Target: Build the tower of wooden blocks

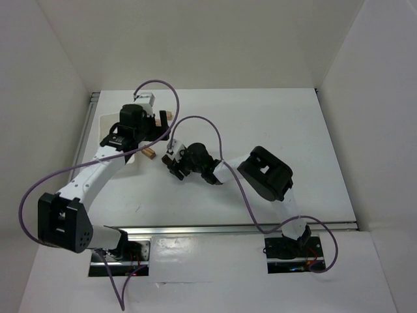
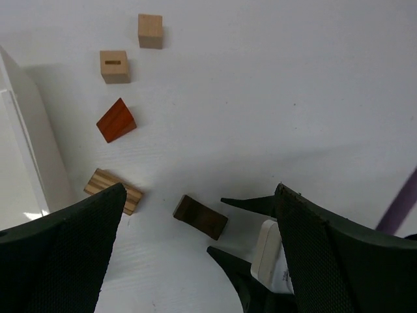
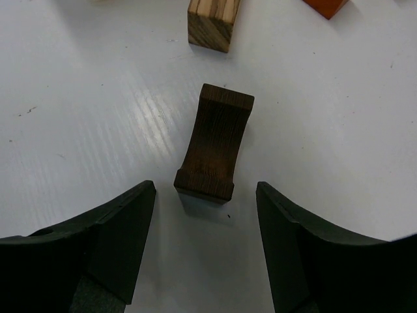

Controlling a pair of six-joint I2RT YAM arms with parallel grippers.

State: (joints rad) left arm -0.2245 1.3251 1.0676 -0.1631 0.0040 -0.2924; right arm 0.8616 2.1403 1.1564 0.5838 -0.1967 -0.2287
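Note:
The dark brown arch piece [image 3: 215, 143] lies flat on the white table. Its near end sits just between the tips of my right gripper [image 3: 205, 189], which is open with a gap on each side and touches nothing. In the left wrist view the same arch [image 2: 201, 217] lies below my left gripper [image 2: 201, 189], which hangs wide open and empty above it. Beyond it lie an orange-red triangular roof piece [image 2: 116, 120], two light tan cubes [image 2: 150, 31] [image 2: 115, 66] and a striped tan block [image 2: 114, 191]. No blocks are stacked.
The white plastic tray [image 2: 26, 143] lies along the left, next to the striped block. The right arm's black fingertips [image 2: 244, 203] reach in beside the arch, close under the left gripper. A purple cable [image 1: 195, 120] loops over both arms.

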